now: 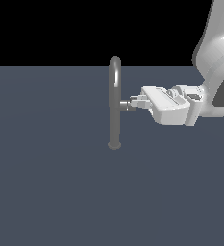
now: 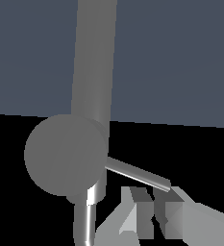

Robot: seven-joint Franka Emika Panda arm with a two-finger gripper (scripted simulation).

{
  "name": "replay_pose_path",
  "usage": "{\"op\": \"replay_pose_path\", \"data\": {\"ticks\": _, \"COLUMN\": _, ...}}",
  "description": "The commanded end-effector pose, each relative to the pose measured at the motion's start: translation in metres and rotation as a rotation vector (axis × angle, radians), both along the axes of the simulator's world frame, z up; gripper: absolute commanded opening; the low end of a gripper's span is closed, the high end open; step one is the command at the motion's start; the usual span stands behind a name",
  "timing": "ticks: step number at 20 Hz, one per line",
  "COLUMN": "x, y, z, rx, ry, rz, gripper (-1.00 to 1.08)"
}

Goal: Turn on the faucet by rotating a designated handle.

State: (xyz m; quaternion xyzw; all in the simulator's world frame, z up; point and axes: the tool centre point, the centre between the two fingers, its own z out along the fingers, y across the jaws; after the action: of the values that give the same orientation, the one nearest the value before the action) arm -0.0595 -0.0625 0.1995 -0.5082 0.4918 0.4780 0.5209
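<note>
Faucet (image 1: pixel 114 108), a tall slim grey metallic pipe with an arched gooseneck top and a small round base, stands upright on the flat dark blue-grey desk (image 1: pixel 46 192), a little to the exterior view's right of the desk's middle. Its base rests on the desk and its arch rises just above the line where the desk meets the black background. About halfway up the pipe, on the exterior view's right side, sits the handle (image 1: pixel 126 105), a short grey cylindrical stub that juts out sideways.

In the wrist view the stub's round end face (image 2: pixel 65 153) fills much of the picture, with the pipe (image 2: pixel 94 57) running behind it and a thin straight lever rod (image 2: pixel 137 175) slanting off from the stub.

A white robot arm (image 1: pixel 214 62) enters from the exterior view's upper right and reaches across horizontally, level with the stub. Its white hand (image 1: pixel 133 103) is right at the outer end of the handle, fingertips touching or very nearly touching it. In the wrist view the pale fingers (image 2: pixel 132 216) sit close together, the rod's tip just beside them; the hand looks narrow, but whether it actually grips the rod or stub cannot be told
</note>
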Motion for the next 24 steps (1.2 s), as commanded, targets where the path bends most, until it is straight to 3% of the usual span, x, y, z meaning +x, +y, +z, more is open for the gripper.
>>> {"op": "replay_pose_path", "data": {"ticks": 1, "x": -0.012, "y": 0.001, "z": -0.036, "rx": 0.002, "ry": 0.053, "rz": -0.006, "gripper": -1.00}}
{"op": "replay_pose_path", "data": {"ticks": 2, "x": -0.012, "y": 0.001, "z": -0.036, "rx": 0.002, "ry": 0.053, "rz": -0.006, "gripper": -1.00}}
{"op": "replay_pose_path", "data": {"ticks": 3, "x": -0.002, "y": 0.000, "z": -0.009, "rx": 0.002, "ry": 0.005, "rz": 0.000, "gripper": -1.00}}
{"op": "replay_pose_path", "data": {"ticks": 13, "x": -0.002, "y": 0.000, "z": -0.061, "rx": 0.002, "ry": 0.052, "rz": -0.006, "gripper": -1.00}}
{"op": "replay_pose_path", "data": {"ticks": 14, "x": 0.008, "y": -0.003, "z": -0.023, "rx": 0.006, "ry": -0.013, "rz": 0.003, "gripper": -1.00}}
{"op": "replay_pose_path", "data": {"ticks": 24, "x": 0.019, "y": -0.001, "z": -0.071, "rx": 0.003, "ry": 0.043, "rz": -0.004, "gripper": -1.00}}
